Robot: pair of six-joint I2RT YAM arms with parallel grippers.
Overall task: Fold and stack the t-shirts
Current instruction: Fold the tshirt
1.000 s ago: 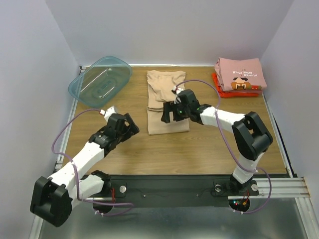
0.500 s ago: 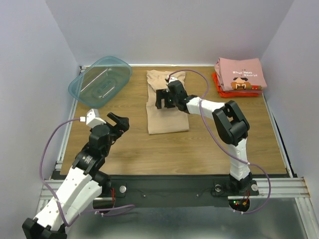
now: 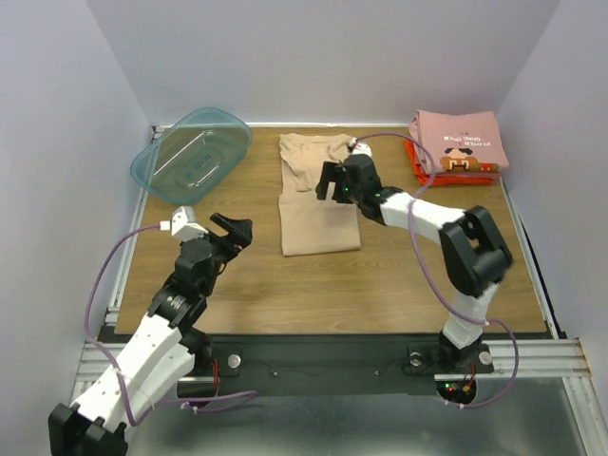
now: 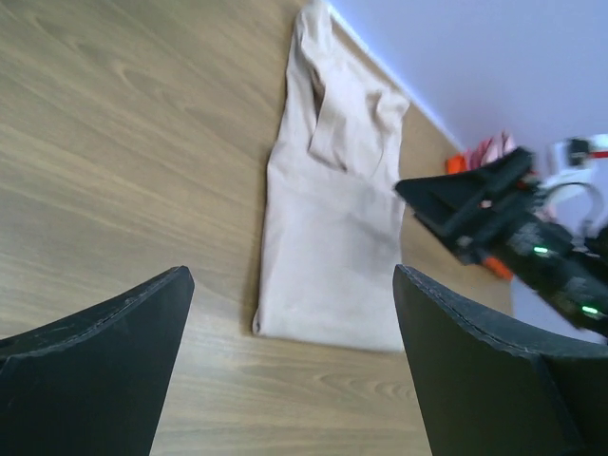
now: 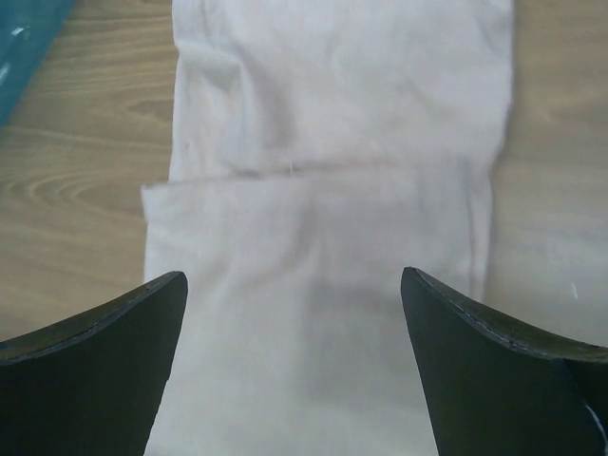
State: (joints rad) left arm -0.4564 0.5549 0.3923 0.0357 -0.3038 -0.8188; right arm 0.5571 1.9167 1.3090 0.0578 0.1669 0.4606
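Pink t-shirt (image 3: 458, 141) stacked on red-orange t-shirt (image 3: 432, 179), done; tan t-shirt (image 3: 318, 223) part-folded on counter (image 3: 399, 275), pending; my left tool (image 3: 233, 230) and right tool (image 3: 332, 180) released, empty

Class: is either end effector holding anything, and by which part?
Nothing is held. Both the left end effector and the right end effector are open; the right is above the tan t-shirt.
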